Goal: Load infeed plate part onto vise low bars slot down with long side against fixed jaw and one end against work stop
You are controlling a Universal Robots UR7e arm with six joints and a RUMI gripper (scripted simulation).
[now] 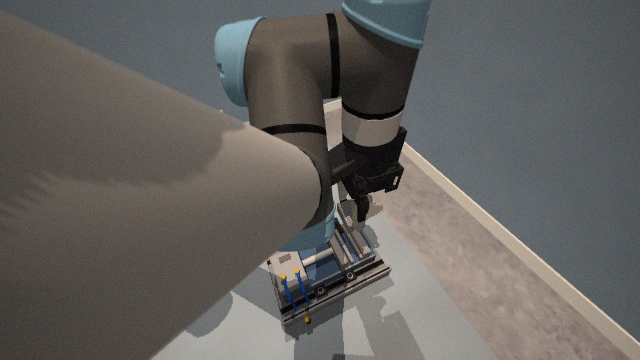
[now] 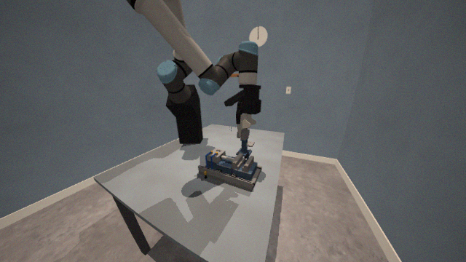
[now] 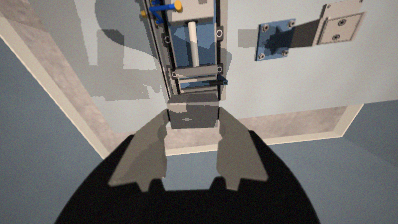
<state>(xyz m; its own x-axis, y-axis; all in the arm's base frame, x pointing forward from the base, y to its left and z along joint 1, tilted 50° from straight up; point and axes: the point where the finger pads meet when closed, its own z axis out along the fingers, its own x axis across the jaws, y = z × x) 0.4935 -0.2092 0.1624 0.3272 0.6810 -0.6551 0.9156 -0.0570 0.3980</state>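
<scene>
Already the gripper (image 1: 361,222) (image 2: 242,135) (image 3: 194,109) has the block (image 3: 194,114) pinched between its fingertips, so the pick-up is done. The block hangs above the vise (image 1: 327,270) (image 2: 231,169) (image 3: 194,45), near its fixed-jaw end, not yet on the low bars. Lowering it flat, then pushing it against the fixed jaw (image 1: 356,244) (image 2: 249,164) and the work stop (image 3: 218,81), seems left. Which way the slot faces, I cannot tell.
</scene>
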